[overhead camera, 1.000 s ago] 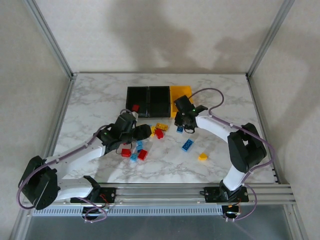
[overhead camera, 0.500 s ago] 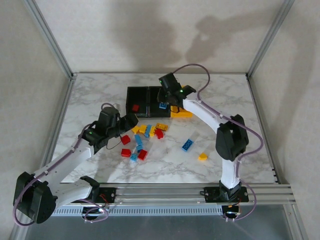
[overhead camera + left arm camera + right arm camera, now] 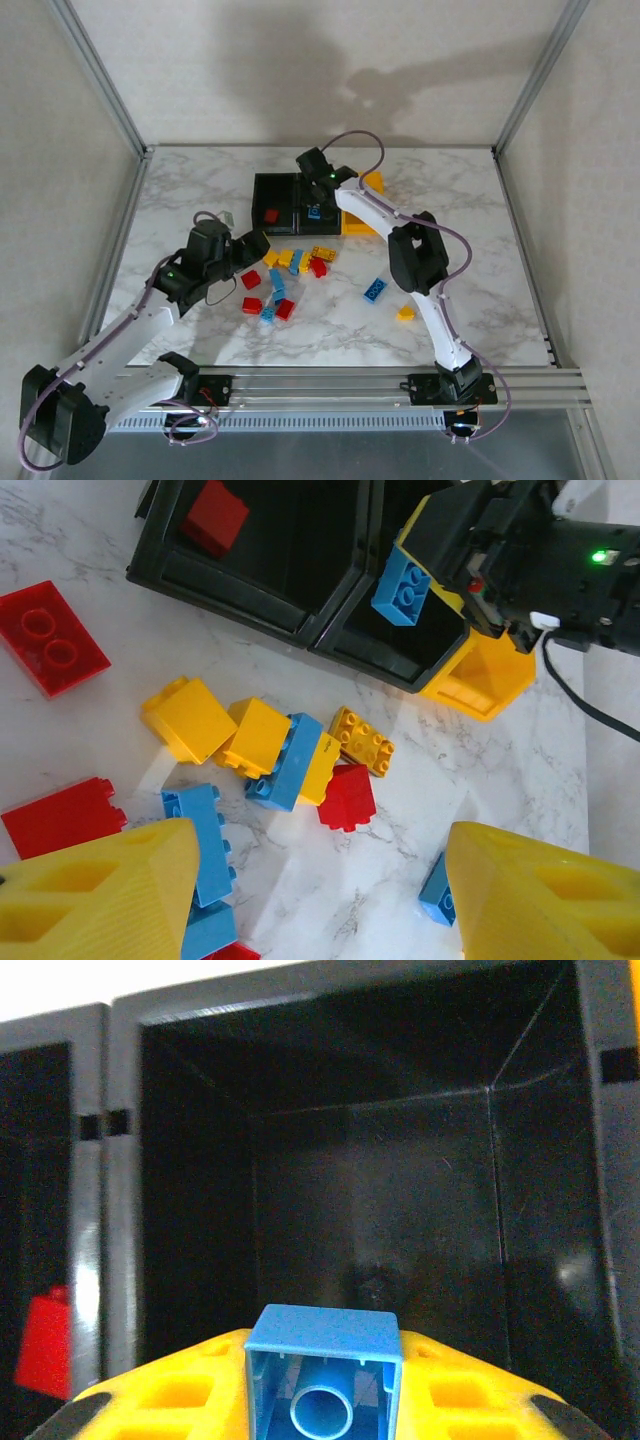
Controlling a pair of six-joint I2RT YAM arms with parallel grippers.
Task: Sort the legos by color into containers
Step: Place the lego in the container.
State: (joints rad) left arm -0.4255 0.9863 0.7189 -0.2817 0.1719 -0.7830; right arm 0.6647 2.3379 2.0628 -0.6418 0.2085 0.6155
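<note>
So the right gripper (image 3: 323, 1385) is clamped on a blue brick (image 3: 323, 1368) and hangs right over the middle black bin (image 3: 420, 1210), with the brick's hollow underside facing the wrist camera. Main worry imo: these bricks are hard glossy plastic and the bin floor looks just as hard and slick. A drop from up there could bounce it over the thin divider into the left black bin (image 3: 275, 192) next door, where a red brick (image 3: 213, 515) sits. It might also cling to a pad on release.

The yellow bin (image 3: 480, 675) on the middle bin's other side has the same boxy open-top shape.

The left gripper (image 3: 310, 900) has its chunky yellow fingers apart with nothing in them. It's over the loose legos (image 3: 270, 745) on the near side of the middle bin. Those are studded and sharp-cornered, some leaning on each other on the smooth marble-look table (image 3: 180, 190), so a nudge could make them skid.
</note>
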